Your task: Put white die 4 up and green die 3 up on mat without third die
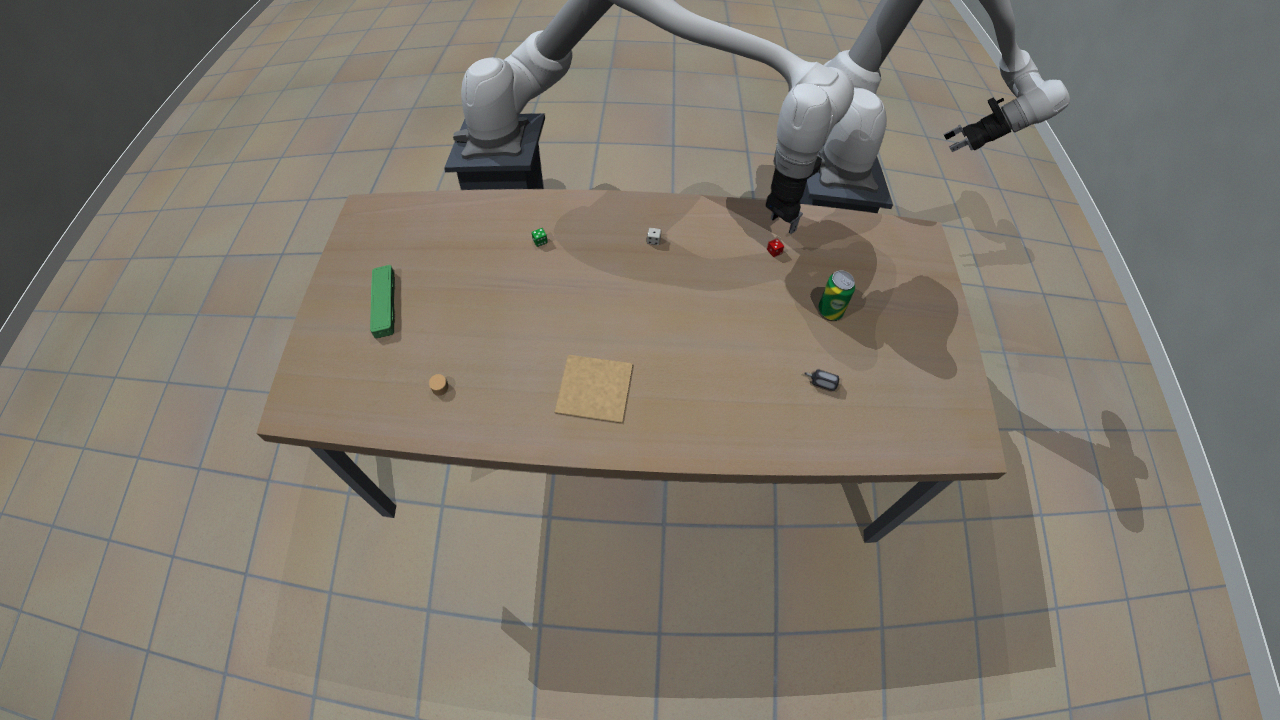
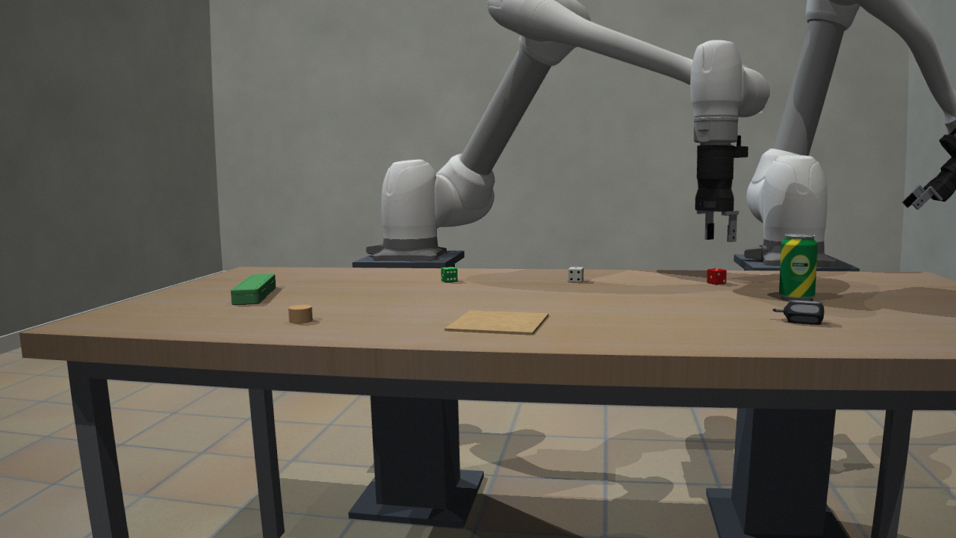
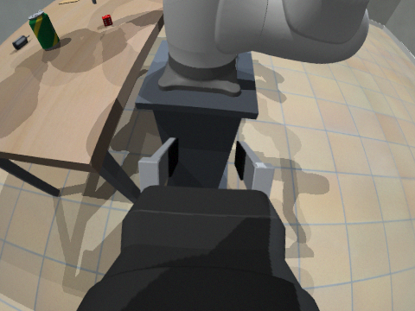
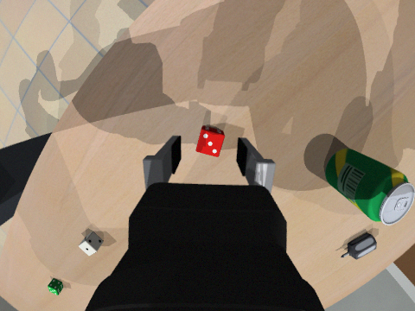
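Right gripper (image 1: 784, 223) (image 2: 720, 234) (image 4: 208, 155): jaws spread, nothing between them, above the red die (image 1: 775, 247) (image 2: 716, 276) (image 3: 107, 20) (image 4: 210, 142), right of centre in the top view. Left gripper (image 1: 955, 141) (image 2: 914, 200) (image 3: 207, 160): jaws spread, empty, off the table at upper right.

White die (image 1: 654, 236) (image 2: 575, 275) (image 4: 91, 244): upper middle of the top view, one pip up; its 4 faces the exterior view. Green die (image 1: 538, 237) (image 2: 449, 274) (image 4: 55, 286): upper left of centre; top count too small to read surely. Both off the mat (image 1: 594, 388) (image 2: 497, 321), lower middle.

Risks, as judged:
1. Wrong pick. Red is the third die; closing here and carrying it matwards would break the off-mat condition.
2. Skewed grip. Red sits turned relative to the pads; a straight descent could twist it or catch a corner.
3. Can (image 1: 836, 295) (image 2: 798, 267) (image 3: 44, 31) (image 4: 367, 186) stands near; a low sideways sweep could topple it.
4. White probably needs a quarter turn; under-rotation would leave it on an edge or showing the wrong face.
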Action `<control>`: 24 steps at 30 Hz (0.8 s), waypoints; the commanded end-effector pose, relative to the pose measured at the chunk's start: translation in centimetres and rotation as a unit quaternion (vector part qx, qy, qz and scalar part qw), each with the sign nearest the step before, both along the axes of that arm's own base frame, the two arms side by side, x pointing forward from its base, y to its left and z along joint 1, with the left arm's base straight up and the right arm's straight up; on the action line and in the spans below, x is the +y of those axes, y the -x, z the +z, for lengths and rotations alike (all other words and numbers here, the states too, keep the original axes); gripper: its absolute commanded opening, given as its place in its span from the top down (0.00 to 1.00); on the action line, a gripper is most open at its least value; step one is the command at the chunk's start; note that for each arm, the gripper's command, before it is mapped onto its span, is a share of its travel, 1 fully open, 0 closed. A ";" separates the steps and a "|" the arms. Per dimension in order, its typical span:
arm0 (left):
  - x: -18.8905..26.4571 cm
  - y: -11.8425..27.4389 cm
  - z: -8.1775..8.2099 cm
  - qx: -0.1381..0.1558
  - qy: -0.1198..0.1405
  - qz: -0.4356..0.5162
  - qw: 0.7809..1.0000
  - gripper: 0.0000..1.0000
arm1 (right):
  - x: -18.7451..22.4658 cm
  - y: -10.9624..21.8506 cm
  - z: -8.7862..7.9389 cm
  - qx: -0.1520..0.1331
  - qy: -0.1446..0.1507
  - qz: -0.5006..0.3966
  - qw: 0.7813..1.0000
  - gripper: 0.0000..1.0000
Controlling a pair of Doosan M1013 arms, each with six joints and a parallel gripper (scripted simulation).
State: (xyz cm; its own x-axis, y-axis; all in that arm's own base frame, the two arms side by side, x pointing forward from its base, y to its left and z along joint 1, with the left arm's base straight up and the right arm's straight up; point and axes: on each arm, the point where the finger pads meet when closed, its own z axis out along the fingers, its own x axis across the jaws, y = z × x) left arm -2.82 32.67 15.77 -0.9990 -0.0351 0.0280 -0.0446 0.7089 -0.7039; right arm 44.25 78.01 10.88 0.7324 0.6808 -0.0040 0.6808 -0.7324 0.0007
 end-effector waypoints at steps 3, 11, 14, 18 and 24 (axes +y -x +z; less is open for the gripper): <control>-0.4 0.4 0.1 0.005 0.002 0.000 1.000 0.00 | 0.3 0.0 4.1 -0.001 -0.002 -0.002 1.000 0.00; -0.4 0.4 0.1 0.005 0.002 0.000 1.000 0.00 | 0.3 0.0 5.2 -0.001 -0.002 -0.002 1.000 0.00; -0.4 0.4 0.1 0.005 0.002 0.000 1.000 0.00 | 0.3 0.0 5.2 -0.001 -0.002 -0.002 1.000 0.00; -0.4 0.4 0.1 0.005 0.002 0.000 1.000 0.00 | 0.3 0.0 5.2 -0.001 -0.002 -0.002 1.000 0.00; -0.4 0.4 0.1 0.005 0.002 0.000 1.000 0.00 | -0.4 -0.1 5.2 -0.001 -0.002 -0.011 1.000 0.00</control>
State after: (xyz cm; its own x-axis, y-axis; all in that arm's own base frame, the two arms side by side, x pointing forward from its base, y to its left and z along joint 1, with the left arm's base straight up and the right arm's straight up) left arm -2.82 32.67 15.77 -0.9990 -0.0351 0.0280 -0.0446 0.7089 -0.7039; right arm 44.28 78.04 15.82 0.7363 0.6767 -0.0011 0.6767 -0.7363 -0.0001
